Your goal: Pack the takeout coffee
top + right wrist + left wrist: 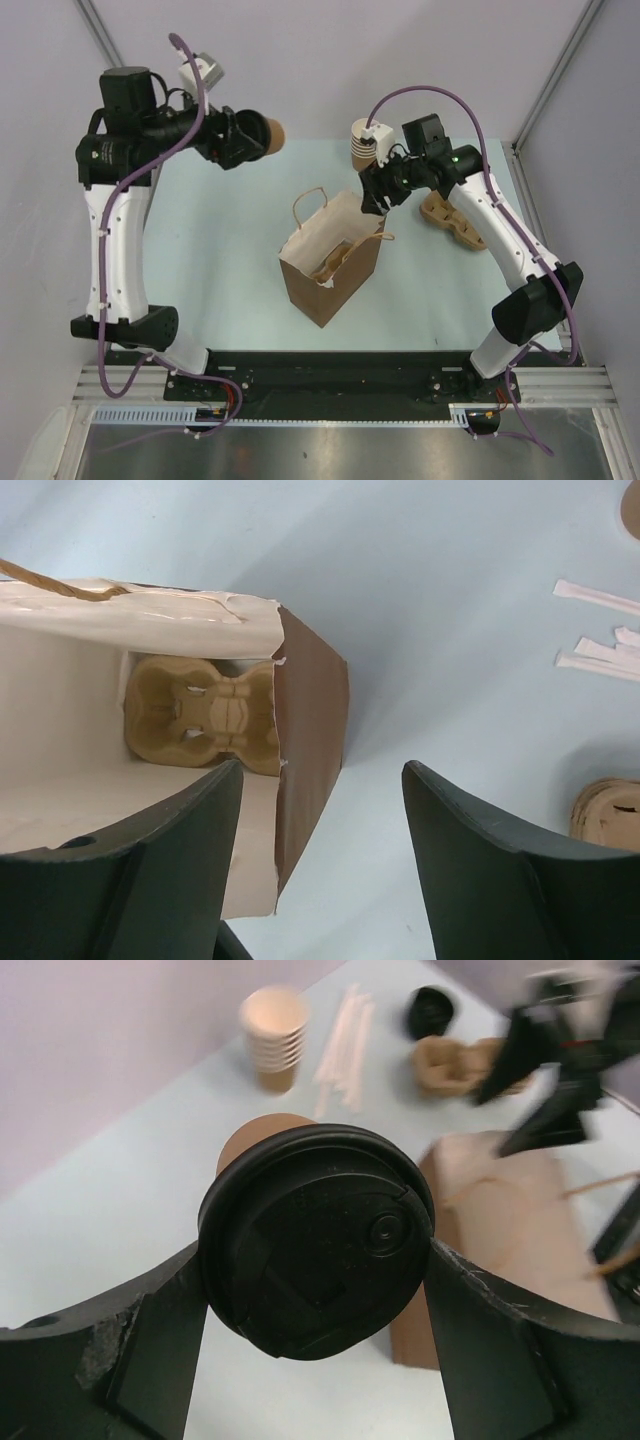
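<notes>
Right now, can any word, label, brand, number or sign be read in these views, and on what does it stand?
No text can be read in any view.
takeout coffee: the black lid shows only moulded ridges and a small round stud, no letters.
paper bag: plain brown, no print.
stack of cups: plain, no print.
left arm: a small pale mark on a black joint, too small to read.

Probably a lab: aluminium frame (556,72), plain grey walls (320,60).
</notes>
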You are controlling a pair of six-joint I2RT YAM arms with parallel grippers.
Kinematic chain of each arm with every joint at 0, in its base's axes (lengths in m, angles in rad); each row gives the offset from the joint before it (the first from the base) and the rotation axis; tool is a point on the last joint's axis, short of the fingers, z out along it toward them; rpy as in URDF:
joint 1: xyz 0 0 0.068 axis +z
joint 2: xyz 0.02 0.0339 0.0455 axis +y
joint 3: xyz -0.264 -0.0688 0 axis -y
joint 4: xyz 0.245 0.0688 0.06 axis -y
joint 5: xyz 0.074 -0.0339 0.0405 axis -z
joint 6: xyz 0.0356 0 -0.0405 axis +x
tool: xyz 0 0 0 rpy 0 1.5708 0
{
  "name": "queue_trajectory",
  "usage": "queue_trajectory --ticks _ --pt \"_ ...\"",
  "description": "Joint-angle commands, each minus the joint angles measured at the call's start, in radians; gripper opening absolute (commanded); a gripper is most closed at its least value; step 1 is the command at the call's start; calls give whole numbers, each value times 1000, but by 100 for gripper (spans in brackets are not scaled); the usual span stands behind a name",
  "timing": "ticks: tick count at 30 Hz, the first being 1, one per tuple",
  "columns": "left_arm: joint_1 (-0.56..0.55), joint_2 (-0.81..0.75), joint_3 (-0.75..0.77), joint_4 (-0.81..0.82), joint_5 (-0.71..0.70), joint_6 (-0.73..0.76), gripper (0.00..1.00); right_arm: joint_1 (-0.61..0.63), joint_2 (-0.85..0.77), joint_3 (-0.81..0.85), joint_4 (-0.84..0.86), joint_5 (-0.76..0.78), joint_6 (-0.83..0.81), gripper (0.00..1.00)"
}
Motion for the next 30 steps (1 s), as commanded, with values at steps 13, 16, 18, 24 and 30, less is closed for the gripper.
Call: queue_trajectory --ticks 13,16,18,24,30 --pt "-627 25 49 -176 -186 201 15 -7 70 111 -120 -98 -28 38" --pt "-670 34 -5 -148 -247 215 14 -7 68 107 -121 -121 -21 22" --pt "-687 17 -80 -124 -281 221 14 -2 64 102 -115 -137 -17 11" --pt "-725 -26 -273 -33 -385 236 13 15 33 64 -51 -174 -31 0" --pt "-728 -96 -444 56 -463 250 11 29 -64 -14 55 -174 -19 0"
